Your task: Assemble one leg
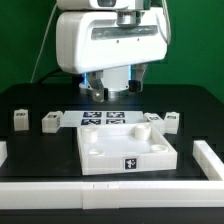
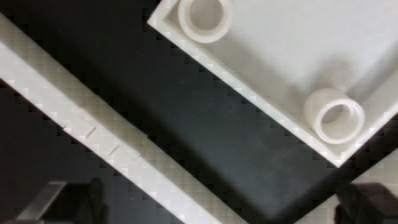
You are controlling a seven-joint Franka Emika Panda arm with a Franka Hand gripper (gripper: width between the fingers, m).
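Gripper (image 1: 113, 92) hangs above the table, behind the tabletop. Its fingers (image 2: 71, 200) are spread wide with nothing between them. It is not yet on any leg, and none shows in the wrist view.

The closest candidate leg (image 1: 170, 120) lies on the black table (image 1: 30, 95) toward the exterior view's right of the gripper and lower, just past the far corner of the tabletop (image 1: 100, 158). It looks to be on its side with its long axis roughly pointing away from the camera, but it is too small to be sure.

Two other legs (image 1: 50, 120) sit well apart on the exterior view's left. The marker board (image 1: 105, 120) lies flat between the groups, roughly under the gripper.

The wrist view shows a corner of the tabletop with two round sockets (image 2: 338, 112), a long white rail and the black table between them.

The next move probably calls for sideways travel to the right, then descent, with the jaws closing across the leg's short width.
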